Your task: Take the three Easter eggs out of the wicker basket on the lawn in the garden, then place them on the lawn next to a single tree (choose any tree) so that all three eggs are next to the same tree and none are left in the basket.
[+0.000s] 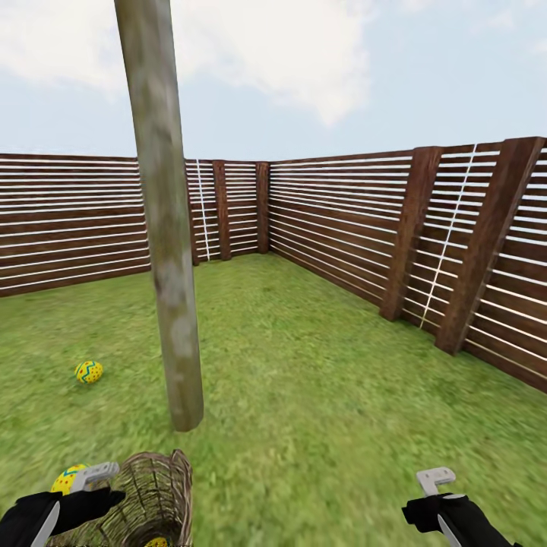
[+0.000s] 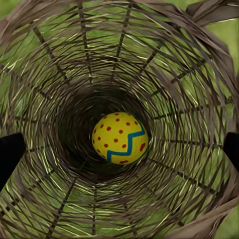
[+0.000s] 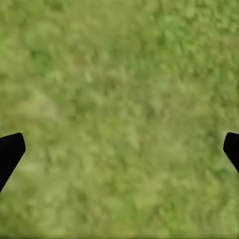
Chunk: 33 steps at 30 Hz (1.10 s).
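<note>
Easter eggs scattered in three spots. One [image 1: 89,371] lying on the lawn [image 1: 319,425] at about 9 o'clock from the tree [image 1: 169,251], near its foot but not touching. Another [image 1: 67,479] showing at the lower left of the head view, just beside the wicker basket [image 1: 156,494] at its 9 o'clock, partly hidden by the left gripper [image 1: 95,477]. A third [image 2: 119,138] resting deep in the basket's bottom – yellow, red dots, one blue zigzag band – seen straight down the weave in the left wrist view; a sliver of it at the bottom edge of the head view too.

Basket [image 2: 189,74] standing upright, mouth facing up, at 6 o'clock from the trunk, just beside its base.

Left jaws spread wide, dark tips at both edges of the wrist view, holding nothing; whether touching the rim, cannot tell. Right gripper [image 1: 436,480] low at the right over bare grass [image 3: 119,114] – jaws also wide, empty.

Brown slat fence [image 1: 342,228] closing the garden behind, corner at roughly 12 o'clock. No writing, labels or brands legible anywhere.
</note>
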Tool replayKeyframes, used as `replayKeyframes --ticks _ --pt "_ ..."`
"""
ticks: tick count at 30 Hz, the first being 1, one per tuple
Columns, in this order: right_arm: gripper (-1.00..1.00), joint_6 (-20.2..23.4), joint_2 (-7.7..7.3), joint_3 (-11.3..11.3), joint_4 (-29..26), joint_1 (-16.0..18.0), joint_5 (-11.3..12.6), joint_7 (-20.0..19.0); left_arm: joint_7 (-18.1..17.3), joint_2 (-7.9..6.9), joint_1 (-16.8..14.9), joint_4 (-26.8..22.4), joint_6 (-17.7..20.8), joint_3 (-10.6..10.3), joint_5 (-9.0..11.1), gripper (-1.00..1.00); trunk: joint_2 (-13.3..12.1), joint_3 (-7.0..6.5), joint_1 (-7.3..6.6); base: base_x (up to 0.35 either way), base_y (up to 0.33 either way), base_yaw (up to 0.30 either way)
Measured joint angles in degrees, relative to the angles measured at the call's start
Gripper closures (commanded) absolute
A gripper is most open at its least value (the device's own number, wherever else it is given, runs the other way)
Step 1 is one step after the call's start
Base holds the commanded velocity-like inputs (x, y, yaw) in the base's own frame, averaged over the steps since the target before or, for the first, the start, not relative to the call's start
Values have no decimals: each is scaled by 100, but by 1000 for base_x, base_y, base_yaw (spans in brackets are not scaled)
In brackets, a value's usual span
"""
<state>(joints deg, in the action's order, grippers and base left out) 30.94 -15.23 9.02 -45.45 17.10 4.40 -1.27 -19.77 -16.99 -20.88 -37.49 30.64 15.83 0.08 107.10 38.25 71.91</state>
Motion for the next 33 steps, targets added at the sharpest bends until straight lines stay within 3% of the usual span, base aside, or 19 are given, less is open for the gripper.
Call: replayKeyframes --ticks 33 --pt "-100 -9 2 1 9 0 -8 0 9 48 -1 4 -1 -32 0 -100 1324 592 725 0 0 0"
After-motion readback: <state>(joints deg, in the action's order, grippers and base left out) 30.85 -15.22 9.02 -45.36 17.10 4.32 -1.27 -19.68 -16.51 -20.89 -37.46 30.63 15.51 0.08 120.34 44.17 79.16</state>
